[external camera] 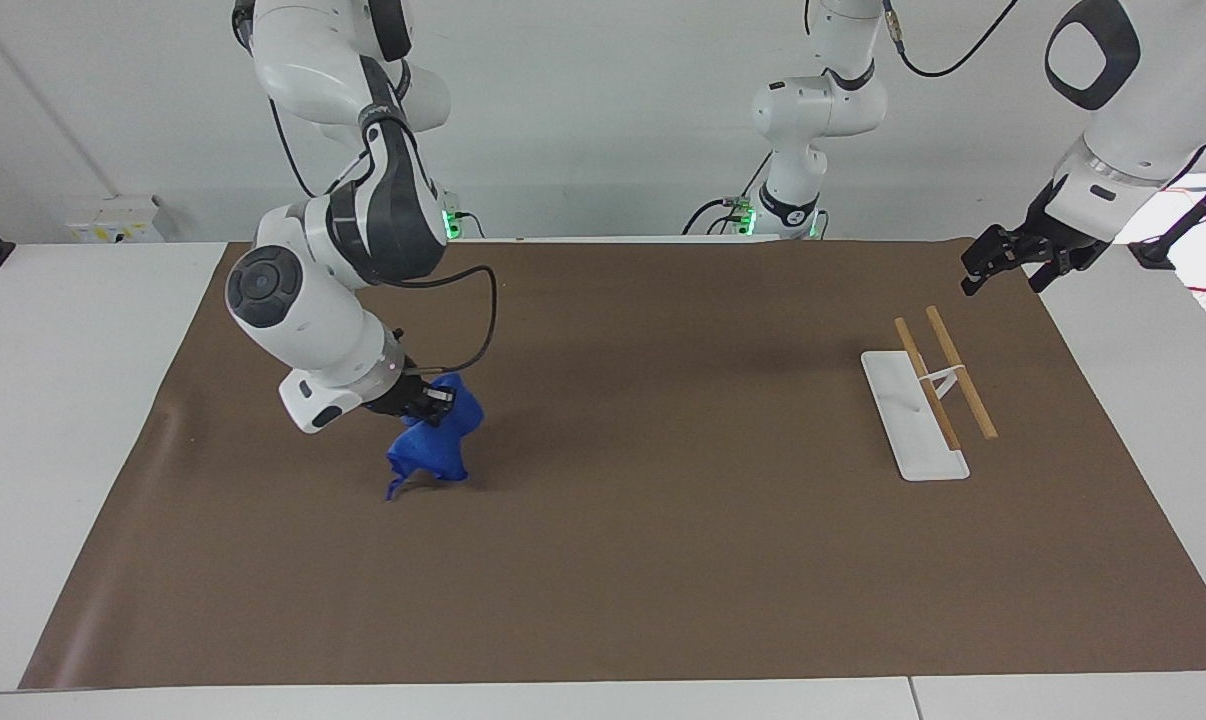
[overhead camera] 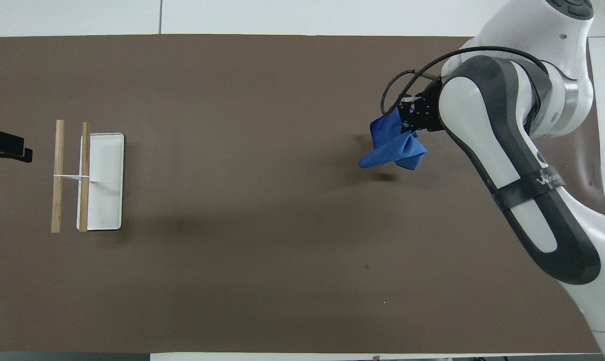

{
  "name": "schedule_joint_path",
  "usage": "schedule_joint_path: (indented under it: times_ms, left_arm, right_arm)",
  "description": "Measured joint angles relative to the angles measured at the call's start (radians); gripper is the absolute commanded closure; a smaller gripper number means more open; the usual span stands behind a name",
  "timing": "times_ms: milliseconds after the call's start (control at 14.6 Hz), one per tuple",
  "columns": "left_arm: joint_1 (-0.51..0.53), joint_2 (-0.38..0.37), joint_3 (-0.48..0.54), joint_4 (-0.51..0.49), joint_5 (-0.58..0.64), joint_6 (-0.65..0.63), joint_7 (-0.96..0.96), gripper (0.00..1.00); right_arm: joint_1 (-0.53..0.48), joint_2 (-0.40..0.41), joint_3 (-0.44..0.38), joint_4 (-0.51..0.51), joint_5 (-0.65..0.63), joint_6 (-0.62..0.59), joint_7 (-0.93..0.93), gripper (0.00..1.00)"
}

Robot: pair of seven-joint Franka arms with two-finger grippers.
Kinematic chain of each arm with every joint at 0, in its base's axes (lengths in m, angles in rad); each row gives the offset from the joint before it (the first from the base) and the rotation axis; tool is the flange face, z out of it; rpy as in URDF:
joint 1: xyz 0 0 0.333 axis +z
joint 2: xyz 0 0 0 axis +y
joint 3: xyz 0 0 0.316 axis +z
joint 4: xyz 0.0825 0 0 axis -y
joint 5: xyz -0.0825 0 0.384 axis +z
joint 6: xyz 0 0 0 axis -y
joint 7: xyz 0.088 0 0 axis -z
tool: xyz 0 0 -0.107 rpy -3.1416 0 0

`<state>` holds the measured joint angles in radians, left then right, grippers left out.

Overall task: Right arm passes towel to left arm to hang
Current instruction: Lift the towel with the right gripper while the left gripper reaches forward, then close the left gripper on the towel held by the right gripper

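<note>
My right gripper is shut on the blue towel, which hangs bunched below it, just above the brown mat at the right arm's end of the table. The same gripper and towel show in the overhead view. A thin loop string dangles at the towel's lowest corner. My left gripper waits in the air over the mat's edge at the left arm's end, beside the wooden-bar rack; in the overhead view only its black tip shows.
The rack has a white base and two parallel wooden bars. The brown mat covers most of the white table.
</note>
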<state>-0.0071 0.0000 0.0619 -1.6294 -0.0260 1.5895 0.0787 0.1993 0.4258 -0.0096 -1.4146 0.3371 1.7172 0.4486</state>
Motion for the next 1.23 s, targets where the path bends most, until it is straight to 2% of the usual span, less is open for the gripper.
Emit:
schedule_joint_path:
  times_ms: [342,479,684,958,1232]
  left_arm:
    - [-0.001,0.0,-0.001,0.0,0.0,-0.008,0.0,0.0]
    - [-0.002,-0.001,-0.006,0.0,0.0,-0.03,0.0,0.0]
    - [-0.019,-0.004,-0.016,-0.005,-0.009,-0.032,-0.028,0.0]
    - [-0.084,-0.005,-0.024,-0.063,-0.116,0.025,-0.188,0.0]
    - [-0.128,-0.005,-0.027,-0.157,-0.281,0.166,-0.449,0.0]
  right_arm:
    - [0.106,-0.03,0.002,0.016,0.234,0.042,0.491,1.0]
    - [0.144,-0.041,0.003,0.017,0.305,0.098,0.651,1.0]
    - [0.238,-0.045,0.005,0.016,0.348,0.239,0.872,1.0]
    - [0.375,-0.045,0.007,0.013,0.349,0.378,1.043,1.0]
    - [0.456,-0.045,0.007,0.001,0.349,0.475,1.114,1.0]
